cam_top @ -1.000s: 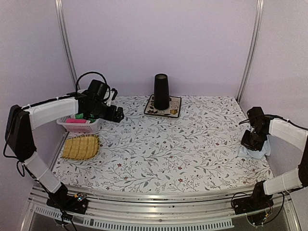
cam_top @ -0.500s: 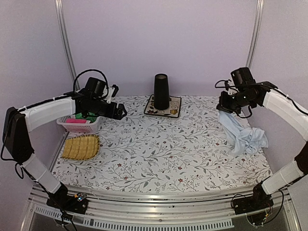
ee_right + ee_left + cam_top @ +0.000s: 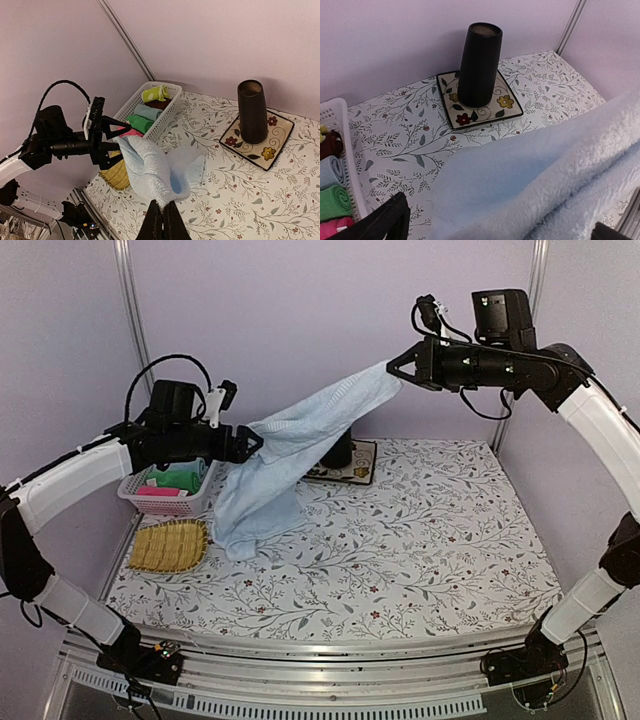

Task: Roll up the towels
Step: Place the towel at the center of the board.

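The light blue towel (image 3: 290,445) hangs stretched in the air across the left half of the table. My right gripper (image 3: 392,368) is raised high at the back and is shut on its upper corner; the pinch shows in the right wrist view (image 3: 163,207). The towel (image 3: 150,170) sags down to my left gripper (image 3: 250,443), whose jaws stand wide open with the cloth (image 3: 535,180) lying between them. The towel's low end touches the table near the straw tray. A yellow-green patterned towel (image 3: 155,93) lies rolled in the white basket.
A tall black cup (image 3: 335,430) stands on the flowered mat (image 3: 362,472) at the back centre. The white basket (image 3: 165,502) of rolled cloths sits at the far left, with the straw tray (image 3: 168,545) in front of it. Metal frame posts stand at both back corners.
My right gripper took the blue towel from the table's right edge and carried it up and to the left. The towel now reaches my left gripper, which has risen a little.
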Controlling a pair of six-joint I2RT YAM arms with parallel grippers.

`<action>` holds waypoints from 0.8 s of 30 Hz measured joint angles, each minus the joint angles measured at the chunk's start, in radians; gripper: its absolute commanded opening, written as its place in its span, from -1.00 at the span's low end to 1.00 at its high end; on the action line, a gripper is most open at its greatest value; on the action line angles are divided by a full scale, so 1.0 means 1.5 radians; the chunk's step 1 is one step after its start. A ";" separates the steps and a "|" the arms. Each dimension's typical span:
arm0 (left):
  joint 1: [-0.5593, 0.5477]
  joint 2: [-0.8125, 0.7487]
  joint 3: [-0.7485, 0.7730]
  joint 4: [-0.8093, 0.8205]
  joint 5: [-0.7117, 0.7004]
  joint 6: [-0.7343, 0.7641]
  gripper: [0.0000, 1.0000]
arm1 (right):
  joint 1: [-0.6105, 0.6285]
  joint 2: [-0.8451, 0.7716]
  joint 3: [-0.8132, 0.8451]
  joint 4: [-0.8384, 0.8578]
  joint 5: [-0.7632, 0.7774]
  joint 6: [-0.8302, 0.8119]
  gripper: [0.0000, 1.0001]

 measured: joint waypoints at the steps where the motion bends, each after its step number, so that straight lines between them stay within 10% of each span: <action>1: 0.000 -0.002 0.000 0.001 0.001 0.003 0.93 | -0.008 -0.014 -0.033 0.000 0.004 0.003 -0.96; 13: 0.000 -0.010 -0.028 0.008 0.078 0.028 0.93 | -0.153 -0.161 -0.420 -0.088 0.067 0.101 -0.96; 24: 0.004 0.146 0.010 -0.079 0.079 0.025 0.93 | -0.204 -0.177 -0.462 -0.171 0.155 0.129 -0.94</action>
